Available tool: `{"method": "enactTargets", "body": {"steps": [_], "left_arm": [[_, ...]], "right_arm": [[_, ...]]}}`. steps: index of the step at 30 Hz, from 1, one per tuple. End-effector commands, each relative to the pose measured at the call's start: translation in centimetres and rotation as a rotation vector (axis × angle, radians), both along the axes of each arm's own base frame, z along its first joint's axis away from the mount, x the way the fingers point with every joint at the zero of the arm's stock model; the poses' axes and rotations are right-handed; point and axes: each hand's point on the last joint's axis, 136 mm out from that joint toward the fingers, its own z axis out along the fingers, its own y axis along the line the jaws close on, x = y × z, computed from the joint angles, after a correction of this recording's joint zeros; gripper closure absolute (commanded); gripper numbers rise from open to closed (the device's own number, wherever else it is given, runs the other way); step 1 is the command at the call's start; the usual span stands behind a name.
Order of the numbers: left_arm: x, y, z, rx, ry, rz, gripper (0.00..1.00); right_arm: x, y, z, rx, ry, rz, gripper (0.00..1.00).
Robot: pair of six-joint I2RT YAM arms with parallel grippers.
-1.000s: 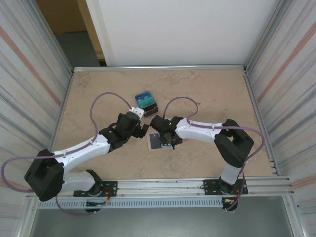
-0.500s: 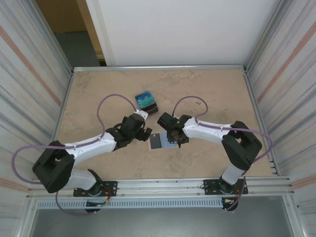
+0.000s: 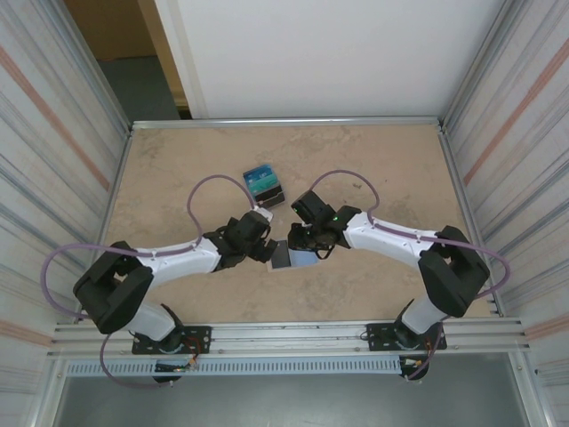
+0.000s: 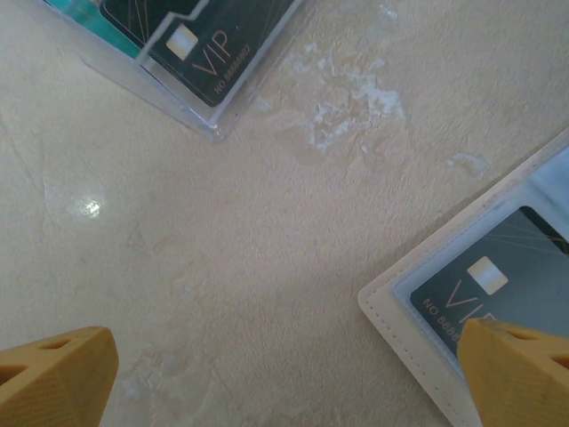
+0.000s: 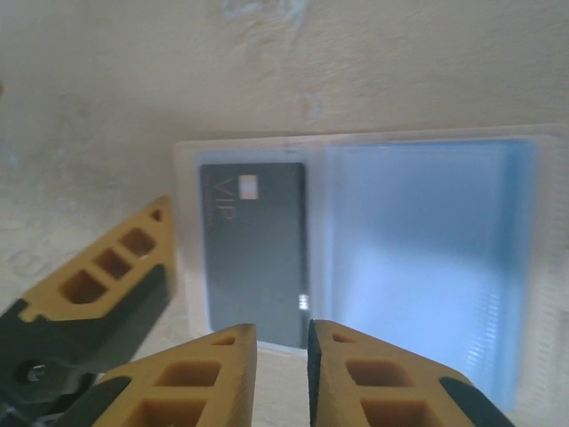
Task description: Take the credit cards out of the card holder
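The card holder (image 3: 283,259) lies open on the table between both grippers, pale blue inside (image 5: 427,258), with a beige stitched edge (image 4: 418,342). One dark credit card (image 5: 253,249) marked VIP sits in its left pocket. More credit cards (image 3: 264,184) lie in a blue, teal and dark pile farther back, and the pile's dark card (image 4: 209,40) shows again. My left gripper (image 4: 289,382) is wide open over bare table at the holder's left corner, with one finger (image 5: 107,276) beside that edge. My right gripper (image 5: 282,356) hovers at the holder's near edge below the dark card, jaws a narrow gap apart, nothing between them.
Metal rails (image 3: 284,121) border the beige table, and corrugated walls (image 3: 62,151) rise on both sides. Bare tabletop (image 3: 178,169) stretches left of the card pile and to the right past the right arm (image 3: 400,240).
Both arms have swung inward and their grippers now meet at the card holder, which has stayed in place. The right jaws have narrowed a little.
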Motion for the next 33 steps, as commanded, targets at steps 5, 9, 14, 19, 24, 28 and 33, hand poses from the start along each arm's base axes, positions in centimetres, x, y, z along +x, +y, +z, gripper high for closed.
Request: {"method": "enactTargets", "body": {"steps": [5, 9, 14, 19, 24, 28, 33], "left_arm": [[-0.4, -0.2, -1.5, 0.017, 0.031, 0.007, 0.01], [-0.5, -0.1, -2.1, 0.036, 0.039, 0.006, 0.01], [-0.7, -0.1, -2.5, 0.06, 0.043, 0.001, 0.01], [-0.8, 0.3, -2.7, 0.107, 0.044, 0.001, 0.01], [-0.8, 0.3, -2.7, 0.122, 0.038, -0.003, 0.01], [-0.9, 0.1, -2.9, 0.13, 0.044, -0.011, 0.01], [-1.0, 0.1, -3.1, 0.144, 0.05, -0.014, 0.01]], "right_arm": [[-0.2, 1.2, -2.5, 0.078, 0.111, 0.043, 0.81], [-0.1, 1.5, -3.2, 0.078, 0.129, 0.046, 0.83], [-0.2, 1.4, -4.3, 0.064, 0.158, 0.037, 0.84], [-0.4, 1.2, -5.2, 0.063, 0.188, 0.023, 0.84], [-0.6, 1.1, -5.7, 0.095, 0.221, 0.008, 0.84], [-0.7, 0.8, -6.0, 0.103, 0.233, -0.002, 0.84], [-0.9, 1.2, -5.9, 0.177, 0.256, -0.004, 0.84]]}}
